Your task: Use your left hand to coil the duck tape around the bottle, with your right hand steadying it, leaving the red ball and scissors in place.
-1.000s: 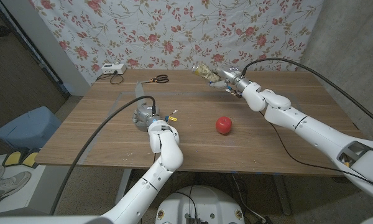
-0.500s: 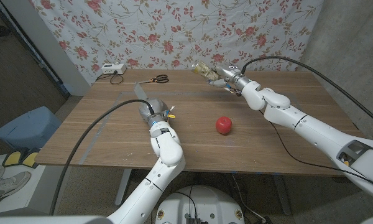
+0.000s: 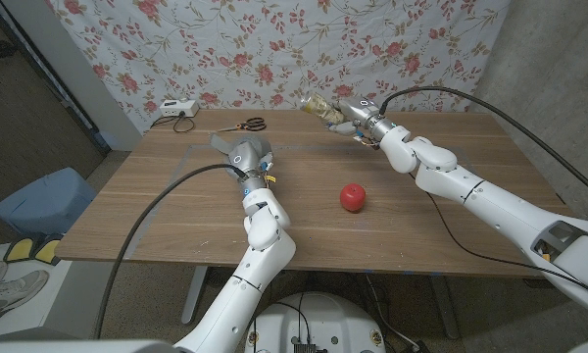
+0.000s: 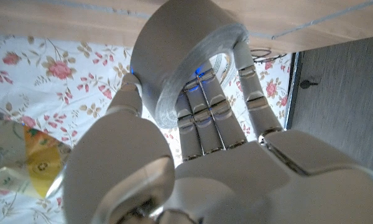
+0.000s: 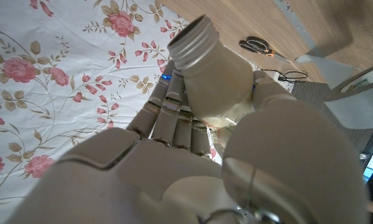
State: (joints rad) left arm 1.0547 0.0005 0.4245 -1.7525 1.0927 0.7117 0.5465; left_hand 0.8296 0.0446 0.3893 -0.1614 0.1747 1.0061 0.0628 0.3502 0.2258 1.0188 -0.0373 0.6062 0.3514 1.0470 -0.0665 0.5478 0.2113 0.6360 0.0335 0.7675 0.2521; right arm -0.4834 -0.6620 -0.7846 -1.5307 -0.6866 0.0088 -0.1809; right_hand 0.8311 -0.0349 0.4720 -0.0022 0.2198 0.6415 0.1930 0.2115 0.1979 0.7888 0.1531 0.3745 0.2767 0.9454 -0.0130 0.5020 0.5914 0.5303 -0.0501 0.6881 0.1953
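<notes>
My left hand (image 3: 247, 157) holds the grey duck tape roll (image 3: 241, 152) up above the table's left middle; in the left wrist view its fingers (image 4: 202, 112) pass through the roll (image 4: 186, 56). Over the far middle of the table my right hand (image 3: 361, 120) grips the bottle (image 3: 318, 106) on its side, mouth pointing away from the tape. The right wrist view shows the bottle's open threaded neck (image 5: 202, 50) and the tape (image 5: 360, 93) beyond it. Roll and bottle are apart. The red ball (image 3: 352, 197) lies right of centre. The scissors (image 3: 245, 125) lie at the far left.
A white device with a cable (image 3: 176, 110) sits at the table's far left corner (image 3: 152, 127). A floral curtain (image 3: 274, 49) hangs behind the table. A blue bin (image 3: 39, 201) stands on the floor at the left.
My left hand has lifted the tape roll off the table and carried it up and away from me, toward the bottle. The right hand has barely moved.
</notes>
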